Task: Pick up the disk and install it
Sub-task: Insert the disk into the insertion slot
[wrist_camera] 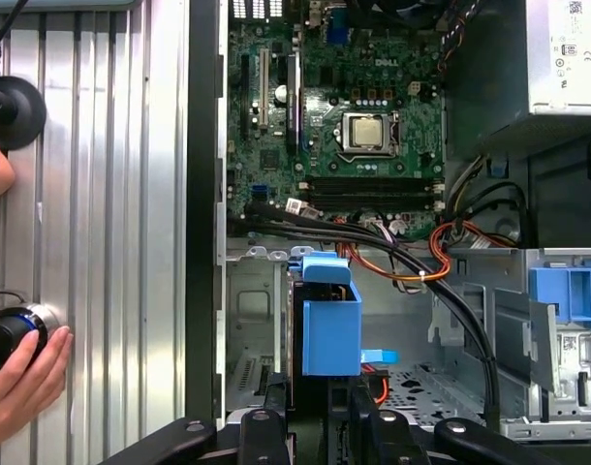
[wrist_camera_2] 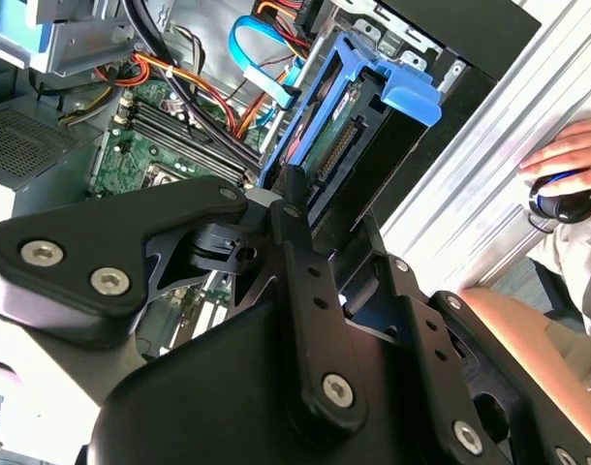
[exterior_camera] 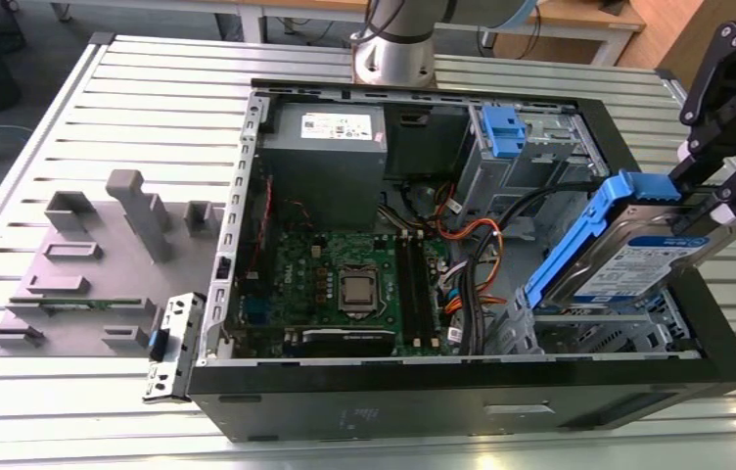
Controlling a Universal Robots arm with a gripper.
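The disk (exterior_camera: 638, 262), a silver drive with a blue-and-white label in a blue plastic carrier, hangs tilted over the metal drive cage (exterior_camera: 603, 328) at the exterior view's right end of the open computer case (exterior_camera: 446, 397). My black gripper (exterior_camera: 714, 208) is shut on its upper end. In the second wrist view the disk (wrist_camera_2: 346, 131) juts out beyond my fingers (wrist_camera_2: 294, 218), with its connector edge showing. In the first wrist view the blue carrier (wrist_camera: 330, 325) sits just ahead of my gripper (wrist_camera: 315, 431), above the cage.
Inside the case are the motherboard (exterior_camera: 342, 279), a grey power supply (exterior_camera: 329, 147), orange and black cables (exterior_camera: 473, 245) and a second blue bracket (exterior_camera: 504, 132). A grey fixture plate (exterior_camera: 81, 274) lies beside the case. A person's hand (wrist_camera: 19, 373) rests on a knob on the slatted table.
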